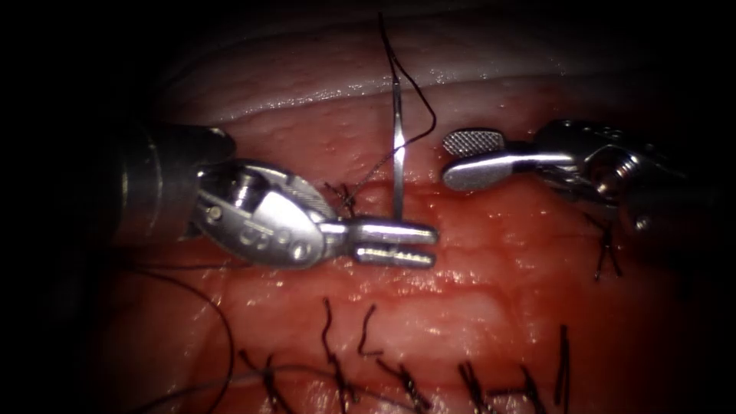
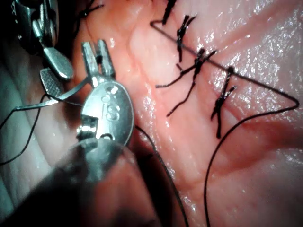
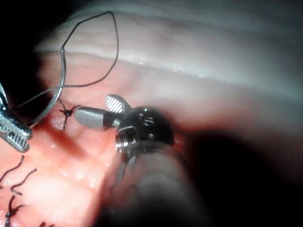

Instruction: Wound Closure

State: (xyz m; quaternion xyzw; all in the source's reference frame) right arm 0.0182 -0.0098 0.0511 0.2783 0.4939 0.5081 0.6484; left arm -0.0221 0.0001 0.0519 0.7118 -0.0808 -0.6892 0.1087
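Observation:
The curved needle point(image 1: 398, 146) stands upright at the middle of the tissue point(image 1: 498, 261). Its lower end disappears behind the upper jaw of my left tool point(image 1: 432, 245), so I cannot tell whether it sits in the tissue or is held by the jaws. The left jaws are slightly apart. To the needle's right my right tool point(image 1: 447, 159) is wide open and holds nothing. Dark thread point(image 1: 429, 115) loops from the needle's top down to a knot point(image 1: 346, 198) beside the left tool. The wrist views show the needle point(image 2: 52, 98) point(image 3: 54, 97), the left tool point(image 2: 94, 45) and the open right tool point(image 3: 92, 106).
A row of tied stitches with cut ends point(image 1: 406, 379) runs along the near tissue, also visible as stitches point(image 2: 196, 66). Another stitch point(image 1: 606, 257) lies under the right tool. Loose thread point(image 1: 222, 330) curves at the near left. A pale ridge of tissue point(image 1: 475, 77) rises behind.

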